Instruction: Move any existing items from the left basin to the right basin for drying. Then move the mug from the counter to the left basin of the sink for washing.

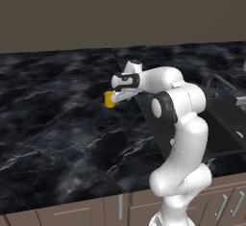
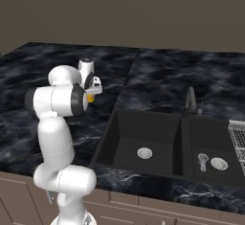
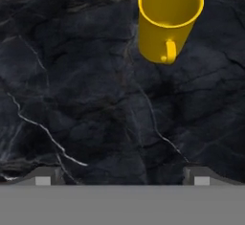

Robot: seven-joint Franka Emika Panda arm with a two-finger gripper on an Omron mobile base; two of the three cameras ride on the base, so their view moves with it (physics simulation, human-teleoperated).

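Pincer [image 3: 122, 176], jaws spread wide, hovers beside the upright mug [image 3: 168, 18] on the counter [image 3: 72, 99].

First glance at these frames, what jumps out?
The bright yellow mug stands upright on the black marble counter, its handle facing the hand camera, with the open gripper right beside it. To the arm's right lies the matte black sink: the left basin holds nothing but its drain, and a small pale item lies in the right basin.
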